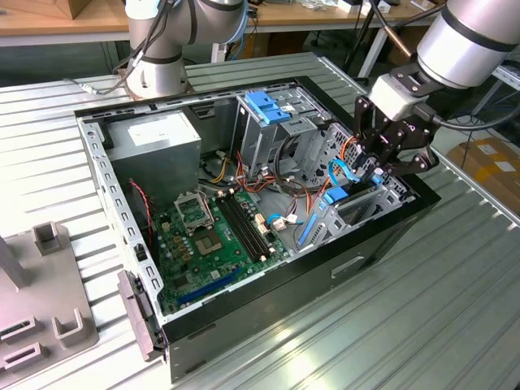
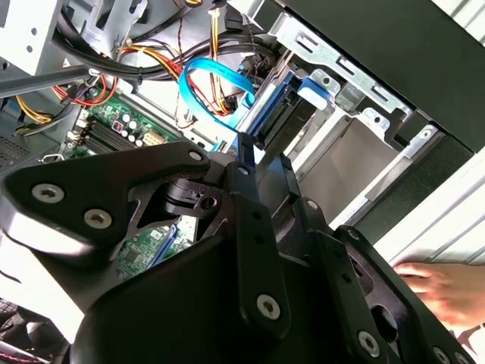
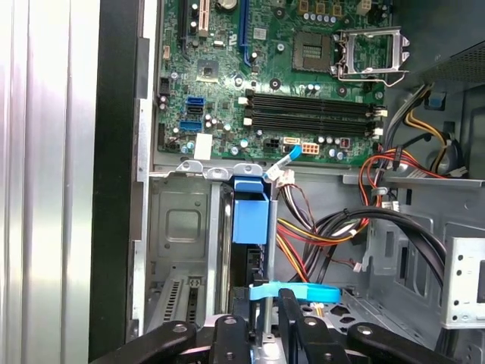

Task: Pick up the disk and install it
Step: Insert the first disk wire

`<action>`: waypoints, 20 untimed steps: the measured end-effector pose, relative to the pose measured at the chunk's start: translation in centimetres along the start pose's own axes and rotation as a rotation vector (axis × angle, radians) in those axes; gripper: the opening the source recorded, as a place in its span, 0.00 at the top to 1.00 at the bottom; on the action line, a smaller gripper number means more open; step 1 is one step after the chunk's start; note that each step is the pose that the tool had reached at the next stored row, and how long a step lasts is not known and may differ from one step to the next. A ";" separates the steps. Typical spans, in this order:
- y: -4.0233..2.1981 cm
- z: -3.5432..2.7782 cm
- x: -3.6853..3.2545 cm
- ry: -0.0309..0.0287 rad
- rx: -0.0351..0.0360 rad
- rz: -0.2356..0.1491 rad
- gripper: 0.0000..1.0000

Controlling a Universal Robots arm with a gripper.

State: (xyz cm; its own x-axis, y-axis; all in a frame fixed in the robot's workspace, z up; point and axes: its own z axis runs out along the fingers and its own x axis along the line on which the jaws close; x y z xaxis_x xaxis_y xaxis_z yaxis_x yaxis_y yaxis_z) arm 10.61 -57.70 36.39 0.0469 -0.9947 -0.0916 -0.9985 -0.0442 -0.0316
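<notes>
The disk [image 3: 250,220] stands on edge in the drive bay [image 3: 178,227] at the case's corner on the exterior view's right. Its bright blue carrier [image 2: 269,114] shows at the end facing the motherboard. In the exterior view the disk [image 1: 335,197] sits low in the bay, just below my gripper [image 1: 376,166]. In both wrist views my gripper [image 3: 264,318] [image 2: 261,163] reaches down over the disk's near end. One black finger lies on each side, not yet shut on the disk. The fingers hide that end of the disk.
A light blue data cable [image 3: 295,290] crosses just in front of the fingers. Wire bundles [image 3: 341,227] lie beside the bay, the motherboard [image 1: 215,236] beyond. A power-supply box [image 1: 154,142] and a blue-capped cage [image 1: 268,106] stand at the back. A person's hand [image 2: 439,284] rests outside the case.
</notes>
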 end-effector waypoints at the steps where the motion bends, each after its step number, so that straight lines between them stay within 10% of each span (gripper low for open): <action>1: 0.00 -0.20 -0.03 0.0001 0.0000 0.000 0.70; 20: -0.11 -0.59 -0.90 0.0001 0.0000 0.000 0.70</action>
State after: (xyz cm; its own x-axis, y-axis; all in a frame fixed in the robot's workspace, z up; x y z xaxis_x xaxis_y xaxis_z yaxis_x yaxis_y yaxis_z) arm 10.66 -56.86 37.06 0.0469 -0.9947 -0.0915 -0.9985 -0.0442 -0.0316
